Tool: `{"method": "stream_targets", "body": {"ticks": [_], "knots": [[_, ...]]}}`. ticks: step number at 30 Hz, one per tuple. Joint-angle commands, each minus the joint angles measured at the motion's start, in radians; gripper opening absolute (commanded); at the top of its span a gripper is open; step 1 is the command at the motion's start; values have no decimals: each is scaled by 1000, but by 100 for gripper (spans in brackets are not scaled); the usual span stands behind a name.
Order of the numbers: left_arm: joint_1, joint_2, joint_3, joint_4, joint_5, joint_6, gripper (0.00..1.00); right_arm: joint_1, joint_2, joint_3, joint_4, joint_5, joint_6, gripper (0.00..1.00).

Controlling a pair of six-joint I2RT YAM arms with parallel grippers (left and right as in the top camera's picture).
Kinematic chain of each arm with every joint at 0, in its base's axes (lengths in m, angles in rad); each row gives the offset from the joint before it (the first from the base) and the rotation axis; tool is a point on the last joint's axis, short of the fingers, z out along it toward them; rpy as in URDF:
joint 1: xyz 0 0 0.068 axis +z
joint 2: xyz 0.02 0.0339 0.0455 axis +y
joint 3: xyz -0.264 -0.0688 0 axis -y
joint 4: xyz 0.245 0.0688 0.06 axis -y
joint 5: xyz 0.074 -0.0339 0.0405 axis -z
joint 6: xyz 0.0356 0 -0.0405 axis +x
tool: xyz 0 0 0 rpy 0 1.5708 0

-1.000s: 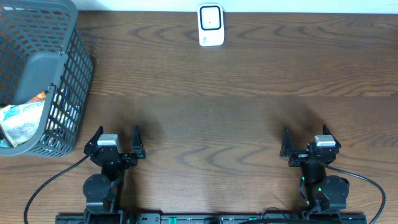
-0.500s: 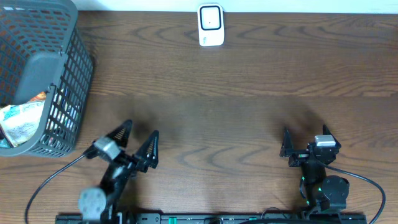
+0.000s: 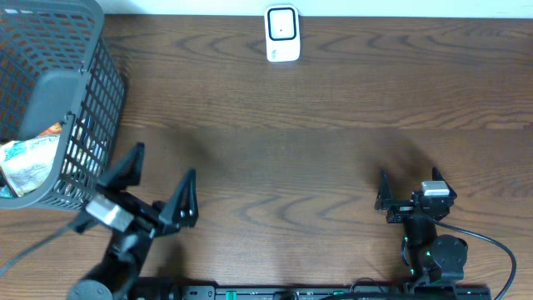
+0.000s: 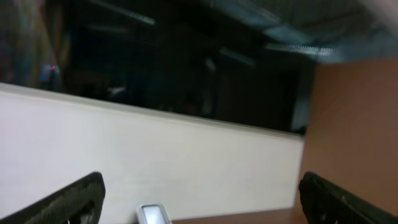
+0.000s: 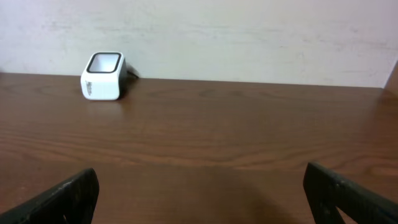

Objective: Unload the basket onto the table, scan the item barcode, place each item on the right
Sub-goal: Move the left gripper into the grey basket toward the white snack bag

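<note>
Overhead shows the printed packet (image 3: 25, 162) lying in the grey basket (image 3: 92, 92) at far left, probably light, crinkly and slippery, best pinched by an edge seam, while left hand (image 3: 164, 162) and right hand (image 3: 408, 175) both gape apart, empty

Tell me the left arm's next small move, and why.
Probably swing the left end effector over the grey plastic mesh basket and lower it toward the colourful packet inside. Its jaws stand open and empty beside the basket, the packet is the only item in view to scan, and the white box-shaped scanner stands well away from it.
</note>
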Motion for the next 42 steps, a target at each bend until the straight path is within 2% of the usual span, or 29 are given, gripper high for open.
{"method": "stream_targets", "body": {"ticks": [1, 5, 10, 14, 16, 19, 28, 32, 38, 42], "knots": [[2, 147, 159, -85, -29, 108, 97, 3, -5, -2, -4, 8, -12, 99], [3, 327, 356, -299, -35, 132, 98, 3, -5, -2, -4, 8, -12, 99], [3, 568, 631, -578, -78, 300, 97, 3, -5, -2, -4, 8, -12, 99], [3, 735, 857, -768, -322, 415, 97, 3, -5, -2, -4, 8, -12, 99], [5, 804, 951, -828, -452, 497, 98, 3, -5, -2, -4, 8, -12, 99], [38, 894, 1067, -890, -568, 576, 97, 3, -5, -2, -4, 8, -12, 99], [375, 1217, 1460, -1123, -573, 556, 98, 3, -5, -2, -4, 8, -12, 99], [459, 1272, 1468, -1103, -569, 556, 98, 3, -5, -2, -4, 8, -12, 99], [472, 1315, 1468, -1092, -577, 563, 98, 3, -5, -2, -4, 8, -12, 99], [488, 1358, 1468, -1083, -577, 456, 98, 3, -5, -2, -4, 8, -12, 99]]}}
